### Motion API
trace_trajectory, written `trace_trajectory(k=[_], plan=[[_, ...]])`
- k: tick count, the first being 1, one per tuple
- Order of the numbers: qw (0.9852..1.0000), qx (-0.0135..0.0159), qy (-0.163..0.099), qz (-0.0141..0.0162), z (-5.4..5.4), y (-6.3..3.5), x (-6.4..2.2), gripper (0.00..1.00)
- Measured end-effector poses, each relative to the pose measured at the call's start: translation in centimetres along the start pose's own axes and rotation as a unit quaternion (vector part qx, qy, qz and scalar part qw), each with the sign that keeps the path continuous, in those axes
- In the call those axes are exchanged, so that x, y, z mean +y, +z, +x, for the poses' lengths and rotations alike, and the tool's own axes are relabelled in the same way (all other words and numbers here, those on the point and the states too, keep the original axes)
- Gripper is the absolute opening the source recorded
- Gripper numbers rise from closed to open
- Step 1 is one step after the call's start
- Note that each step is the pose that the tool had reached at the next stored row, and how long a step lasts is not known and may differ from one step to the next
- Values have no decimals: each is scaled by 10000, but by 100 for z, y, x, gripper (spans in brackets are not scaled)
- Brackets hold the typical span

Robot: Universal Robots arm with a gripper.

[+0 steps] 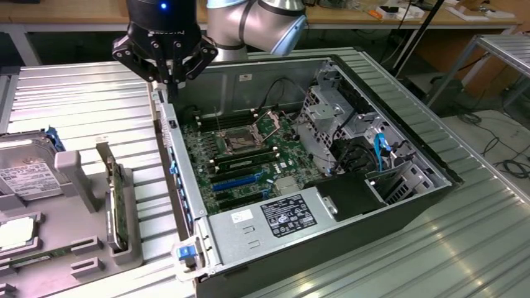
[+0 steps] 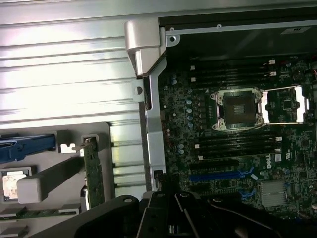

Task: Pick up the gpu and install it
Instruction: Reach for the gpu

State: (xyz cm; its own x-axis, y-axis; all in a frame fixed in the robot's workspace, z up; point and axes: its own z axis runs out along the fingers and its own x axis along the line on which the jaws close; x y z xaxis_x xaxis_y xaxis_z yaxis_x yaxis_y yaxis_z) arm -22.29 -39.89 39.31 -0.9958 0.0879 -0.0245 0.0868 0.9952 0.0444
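Observation:
The gpu [image 1: 116, 205] stands on edge in a slot of the grey holder [image 1: 79, 236] at the exterior view's left, outside the computer case. It is a thin green board with a silver bracket at its far end. In the wrist view the gpu [image 2: 93, 174] shows edge-on in the same holder. My gripper [image 1: 170, 87] hangs over the far corner of the case's rear wall [image 1: 175, 155], well away from the gpu. Its fingers are shut with nothing between them. The gripper's dark body [image 2: 173, 218] is in the wrist view.
The open computer case [image 1: 398, 124] lies on a ribbed metal table [image 1: 74, 99]. Inside are the motherboard [image 1: 248, 155] with a bare CPU socket [image 2: 237, 109] and blue expansion slots [image 2: 223, 174]. A silver hard drive [image 1: 29, 177] sits in the holder beside the gpu.

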Motion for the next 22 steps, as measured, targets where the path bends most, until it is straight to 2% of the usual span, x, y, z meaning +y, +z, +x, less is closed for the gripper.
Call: trace_trajectory(k=[22], plan=[[10000,-1,13,0,285,-8,-25,11]])
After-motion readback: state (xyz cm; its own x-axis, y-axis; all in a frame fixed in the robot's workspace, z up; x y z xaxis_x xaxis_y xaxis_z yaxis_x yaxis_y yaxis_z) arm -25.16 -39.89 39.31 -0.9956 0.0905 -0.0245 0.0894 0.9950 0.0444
